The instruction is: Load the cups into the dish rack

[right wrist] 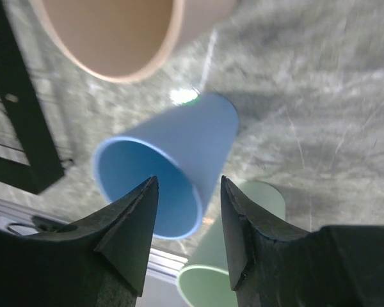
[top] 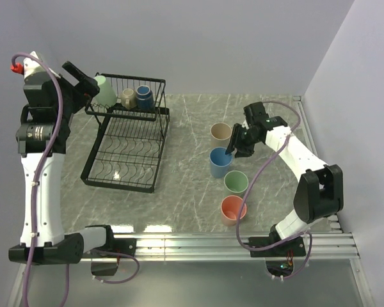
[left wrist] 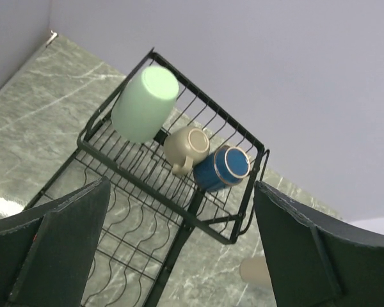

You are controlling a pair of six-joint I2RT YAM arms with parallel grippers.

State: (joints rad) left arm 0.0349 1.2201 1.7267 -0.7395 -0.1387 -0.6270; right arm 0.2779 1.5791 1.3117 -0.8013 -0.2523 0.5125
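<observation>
Straddling the rim of the light blue cup [top: 219,161] on the table [top: 192,192], the right gripper [right wrist: 189,180] has its fingers a little apart. A crooked squeeze could knock it into the beige cup [top: 221,132] just beside. The left gripper [left wrist: 180,184] is wide and empty.

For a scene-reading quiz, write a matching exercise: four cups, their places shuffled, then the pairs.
1 beige mug
2 dark-blue cup
3 light blue cup
4 salmon cup

A on the table, closest to its near edge
B rim between the fingers of the right gripper
C middle of the rack basket
D right end of the rack basket

Pairs: 1-C, 2-D, 3-B, 4-A
</observation>
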